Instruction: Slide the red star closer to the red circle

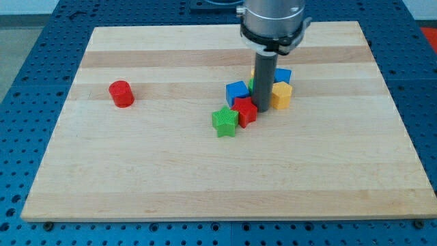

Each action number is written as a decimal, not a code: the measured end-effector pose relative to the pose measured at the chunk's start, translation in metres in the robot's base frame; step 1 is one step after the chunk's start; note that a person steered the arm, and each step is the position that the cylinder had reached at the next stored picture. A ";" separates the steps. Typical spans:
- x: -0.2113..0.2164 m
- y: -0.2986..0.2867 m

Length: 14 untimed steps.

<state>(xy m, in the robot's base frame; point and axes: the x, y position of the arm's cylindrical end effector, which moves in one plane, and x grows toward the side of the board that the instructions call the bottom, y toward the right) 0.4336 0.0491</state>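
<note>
- Currently our rod comes down from the bench's [225, 184] far edge side, and our tip [263, 109] sits on the wood at the right side of the red star [246, 111], touching it or just beside it.
- We carry no claw on this arm, only the straight dark rod, so nothing is spread, pressed together or pinched.
- We see the red star in a tight cluster a little right of the bench's middle, nearer the far edge than the near edge.
- We see the red circle [121, 93] standing alone toward the bench's left edge, well apart from the red star and from the cluster.
- We find the green star [224, 121] just left of the red star and slightly nearer the near edge, touching it or close to touching; it lies on the side that faces the red circle.
- We see a blue block [237, 91] just behind the red star, toward the far edge.
- We see a yellow block [281, 95] just right of our rod, with a second blue block [282, 75] behind it.
- We make out a sliver of green [251, 85] behind the rod, between the two blue blocks; its shape is hidden from us.
</note>
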 end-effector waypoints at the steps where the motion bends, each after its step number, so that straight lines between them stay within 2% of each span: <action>1: 0.034 0.026; 2: 0.061 0.055; 3: 0.060 0.024; 4: 0.042 -0.007; 5: 0.009 -0.011; 6: -0.001 -0.040; 7: -0.005 -0.072; 9: 0.011 -0.068; 11: 0.030 -0.170; 14: 0.022 -0.209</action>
<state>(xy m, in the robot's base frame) 0.4556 -0.1601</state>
